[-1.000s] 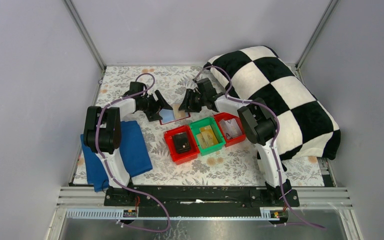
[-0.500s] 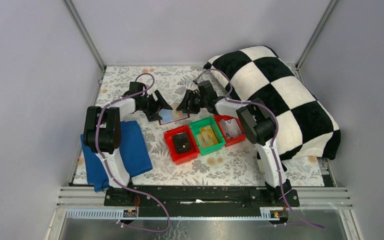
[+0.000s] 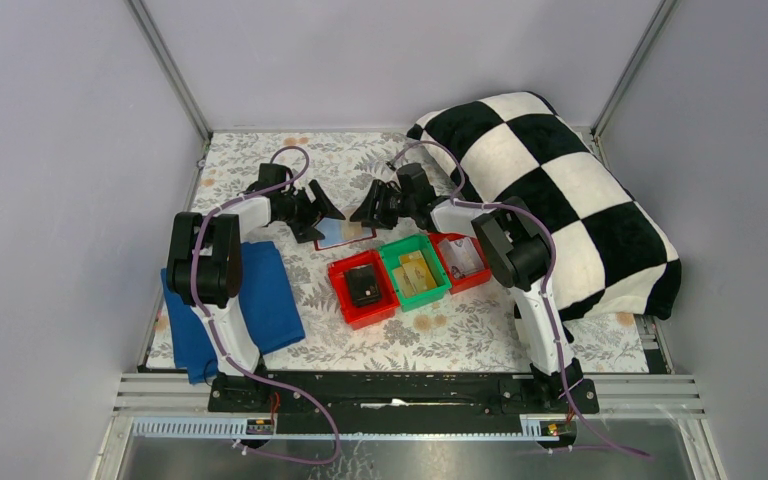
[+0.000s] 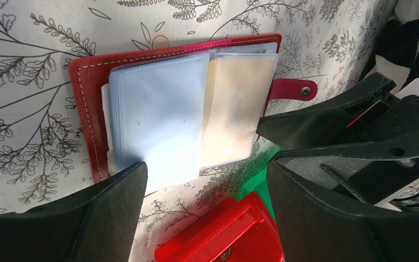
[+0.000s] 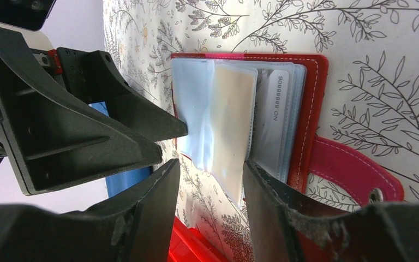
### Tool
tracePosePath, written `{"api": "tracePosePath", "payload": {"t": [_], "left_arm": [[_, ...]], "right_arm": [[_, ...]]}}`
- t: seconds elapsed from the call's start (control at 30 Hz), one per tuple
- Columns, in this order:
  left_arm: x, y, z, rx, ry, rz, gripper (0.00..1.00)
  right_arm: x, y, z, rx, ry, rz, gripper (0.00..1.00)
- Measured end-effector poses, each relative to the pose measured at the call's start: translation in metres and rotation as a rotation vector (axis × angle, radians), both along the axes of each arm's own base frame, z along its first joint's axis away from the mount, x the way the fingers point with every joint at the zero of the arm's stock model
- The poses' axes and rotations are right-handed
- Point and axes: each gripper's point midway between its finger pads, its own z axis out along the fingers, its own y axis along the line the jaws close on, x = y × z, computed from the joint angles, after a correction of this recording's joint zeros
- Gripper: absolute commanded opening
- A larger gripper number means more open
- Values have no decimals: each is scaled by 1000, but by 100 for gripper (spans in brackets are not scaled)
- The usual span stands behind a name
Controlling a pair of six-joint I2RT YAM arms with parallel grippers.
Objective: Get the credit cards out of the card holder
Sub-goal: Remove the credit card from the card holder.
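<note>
Floral-print worktop, pale grey walls. I see the card holder lying open on that worktop between my left hand and right hand, both spread. One card reads "NO 8888806".

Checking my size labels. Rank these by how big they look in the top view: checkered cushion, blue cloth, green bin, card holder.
Largest to smallest:
1. checkered cushion
2. blue cloth, partly under the left arm
3. green bin
4. card holder, clearly the smallest
</note>
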Motion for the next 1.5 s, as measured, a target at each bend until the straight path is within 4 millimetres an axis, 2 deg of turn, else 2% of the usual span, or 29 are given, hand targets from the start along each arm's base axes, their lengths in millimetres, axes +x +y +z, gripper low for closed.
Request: {"api": "tracePosePath", "payload": {"t": [0.5, 1.0, 1.23, 1.37, 1.5], "left_arm": [[-1, -1, 1, -9, 1, -5, 85], [0, -3, 2, -21, 3, -13, 85], [2, 1, 3, -29, 9, 3, 85], [10, 14, 13, -36, 2, 47, 86], [27, 33, 41, -46, -56, 91, 86]], "right_arm": [[-5, 3, 3, 26, -21, 30, 51], [-34, 36, 18, 85, -68, 135, 51], [-33, 42, 27, 105, -90, 146, 51], [-31, 45, 33, 113, -102, 150, 52], [-29, 49, 41, 124, -117, 153, 53]]}}
